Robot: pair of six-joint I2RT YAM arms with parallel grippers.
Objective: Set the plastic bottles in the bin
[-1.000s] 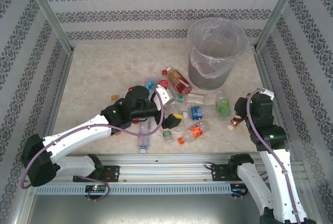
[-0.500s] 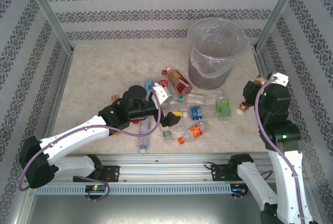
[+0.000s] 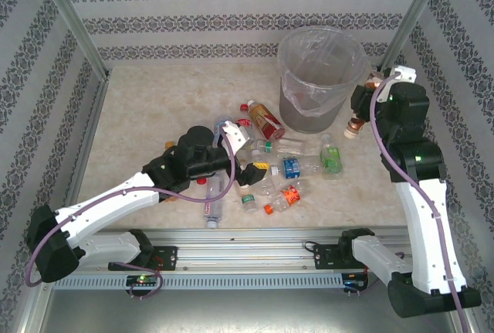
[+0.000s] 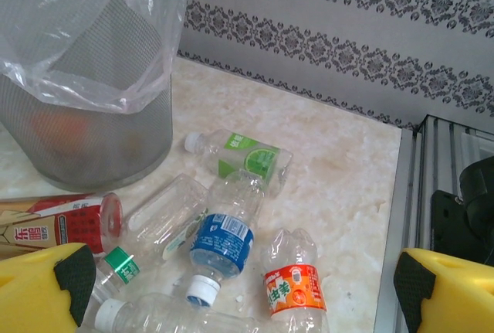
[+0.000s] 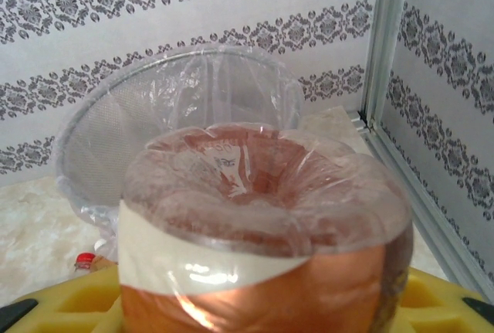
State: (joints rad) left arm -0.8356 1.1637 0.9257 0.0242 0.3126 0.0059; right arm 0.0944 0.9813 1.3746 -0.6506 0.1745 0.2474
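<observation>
The bin (image 3: 320,78) stands at the back right, lined with a clear bag. My right gripper (image 3: 360,107) is raised just right of its rim, shut on a plastic bottle with a copper-coloured label. In the right wrist view that bottle's base (image 5: 262,217) looms between the yellow pads (image 5: 62,306), with the bin (image 5: 177,109) behind it. My left gripper (image 3: 247,164) hovers open over several plastic bottles lying on the table: blue-labelled (image 4: 224,240), orange-labelled (image 4: 293,287), green-labelled (image 4: 245,155) and red-labelled (image 4: 62,225). Nothing is between its fingers (image 4: 73,279).
More bottles lie near the left arm, among them a clear one (image 3: 214,198) by the front rail and a red-labelled one (image 3: 266,120) near the bin's foot. Patterned walls and metal posts (image 3: 405,24) close in the table on three sides.
My right arm has lifted the copper-labelled bottle from low at the table's right side up and back to beside the bin's rim. The left arm has barely shifted.
</observation>
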